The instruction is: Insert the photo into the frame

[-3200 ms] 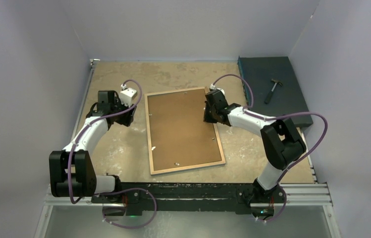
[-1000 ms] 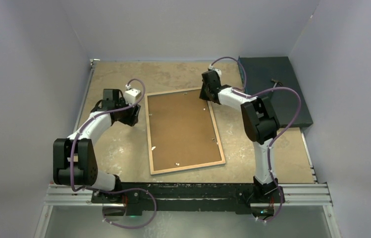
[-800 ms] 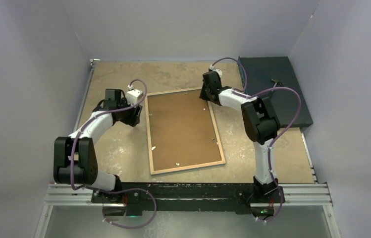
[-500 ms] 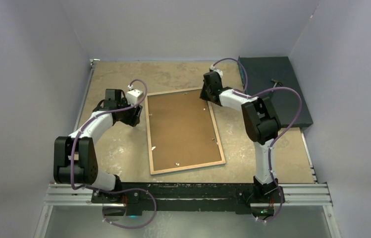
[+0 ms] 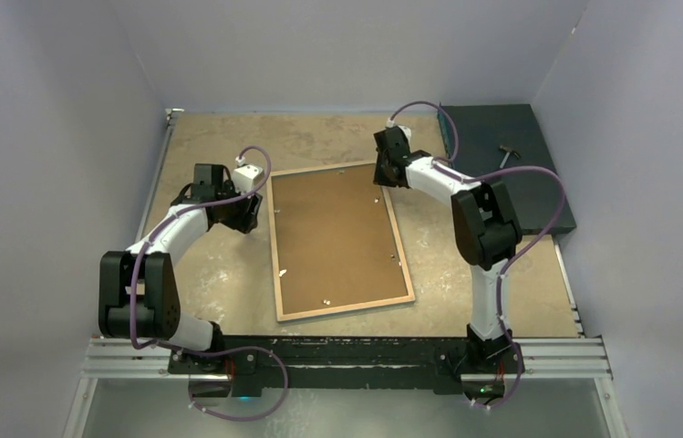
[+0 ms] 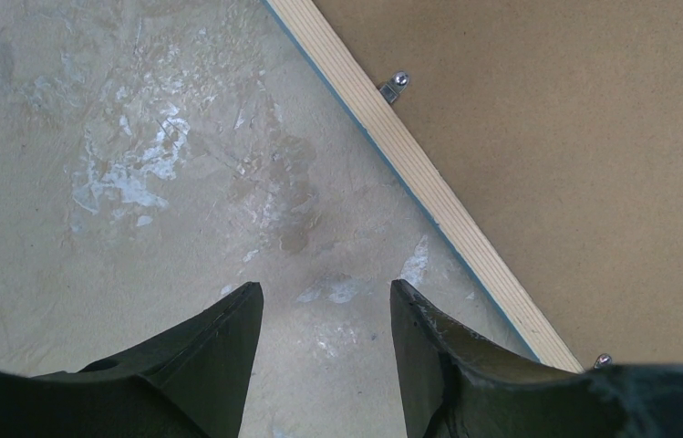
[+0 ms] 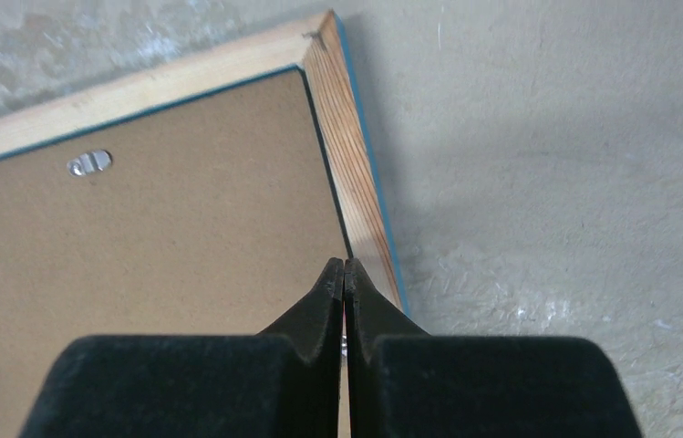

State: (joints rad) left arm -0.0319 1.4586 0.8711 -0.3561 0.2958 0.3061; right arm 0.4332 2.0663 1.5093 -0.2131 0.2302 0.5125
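The frame (image 5: 346, 307) lies face down in the middle of the table, pale wood rim up, with the brown backing board (image 5: 337, 237) filling it. The photo is hidden. My left gripper (image 5: 248, 212) hangs open over bare table just left of the frame's left edge; in the left wrist view its fingertips (image 6: 324, 287) hold nothing and the wood rim (image 6: 429, 192) runs diagonally to their right. My right gripper (image 5: 383, 173) is shut at the frame's far right corner; in the right wrist view its closed tips (image 7: 345, 263) sit over the inner edge of the rim (image 7: 346, 155).
A dark teal slab (image 5: 501, 137) with a small hammer (image 5: 505, 155) on it lies at the back right. Small metal clips (image 6: 394, 85) stick out along the frame's inner edge. Grey walls close in the left, back and right of the scuffed table (image 5: 219, 274).
My right gripper has moved from the middle of the frame's right edge up to its far right corner, and its elbow has swung left. My left gripper has shifted slightly toward the frame.
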